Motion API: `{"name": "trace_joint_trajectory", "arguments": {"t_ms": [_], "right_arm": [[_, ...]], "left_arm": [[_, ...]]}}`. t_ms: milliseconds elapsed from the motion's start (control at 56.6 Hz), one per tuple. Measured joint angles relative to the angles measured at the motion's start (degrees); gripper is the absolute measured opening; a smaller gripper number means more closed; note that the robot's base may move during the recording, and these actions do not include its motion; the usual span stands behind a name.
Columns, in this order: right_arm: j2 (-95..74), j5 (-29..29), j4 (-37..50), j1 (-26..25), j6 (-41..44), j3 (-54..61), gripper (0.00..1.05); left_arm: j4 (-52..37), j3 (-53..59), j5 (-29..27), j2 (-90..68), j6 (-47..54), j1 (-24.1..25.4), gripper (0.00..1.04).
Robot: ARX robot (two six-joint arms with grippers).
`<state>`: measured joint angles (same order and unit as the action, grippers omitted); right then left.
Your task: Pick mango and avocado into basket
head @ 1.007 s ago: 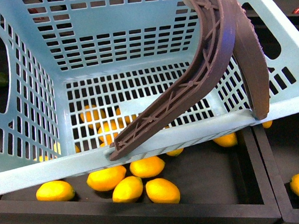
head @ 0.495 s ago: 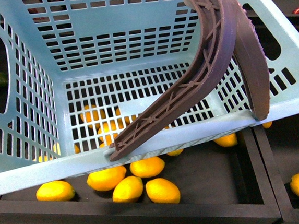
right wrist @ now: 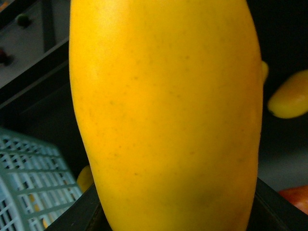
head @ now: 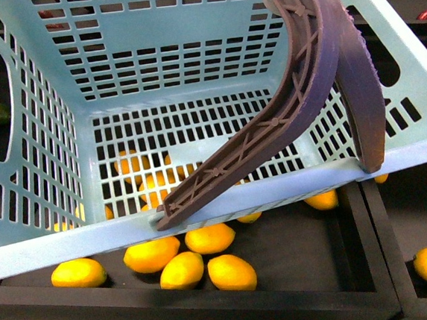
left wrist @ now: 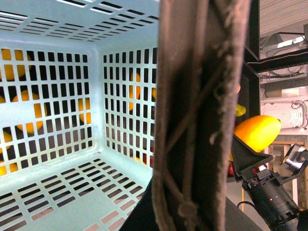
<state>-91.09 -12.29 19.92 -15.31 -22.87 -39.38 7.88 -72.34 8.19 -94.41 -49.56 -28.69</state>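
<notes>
The right tool (right wrist: 175, 214) clenches the mango (right wrist: 163, 115), holding it upright outside the basket (head: 202, 206), beyond its handles (head: 298, 100). The basket sits tilted above a dark crate (head: 211, 306) of loose yellow fruit (head: 182, 270). The left tool holds the basket by a handle.

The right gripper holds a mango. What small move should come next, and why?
Probably carry the mango over the basket rim and release it there. The right gripper grips it outside the basket, and the basket's inside looks empty.
</notes>
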Motion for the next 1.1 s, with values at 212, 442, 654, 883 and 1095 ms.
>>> {"name": "trace_joint_trajectory", "arguments": {"t_ms": [212, 442, 654, 883, 1095], "right_arm": [[-0.26, 2.69, -0.11, 7.76, 0.20, -3.98, 0.55], [-1.20, 5.42, -1.88, 15.37, 0.17, -10.73, 0.54], [-2.25, 6.58, -2.64, 22.14, 0.24, -12.83, 0.54], [-3.67, 7.32, -2.51, 28.24, 0.20, -12.13, 0.54], [-4.04, 8.52, -2.45, 31.12, 0.11, -10.25, 0.65]], "left_arm": [[0.00, 0.00, -0.09, 0.00, -0.07, 0.09, 0.06], [0.00, 0.00, -0.35, 0.00, 0.00, 0.09, 0.06], [0.00, 0.00, -0.13, 0.00, -0.02, 0.09, 0.06], [0.00, 0.00, -0.09, 0.00, -0.02, 0.07, 0.06], [0.00, 0.00, -0.46, 0.00, 0.02, 0.09, 0.06]]}}
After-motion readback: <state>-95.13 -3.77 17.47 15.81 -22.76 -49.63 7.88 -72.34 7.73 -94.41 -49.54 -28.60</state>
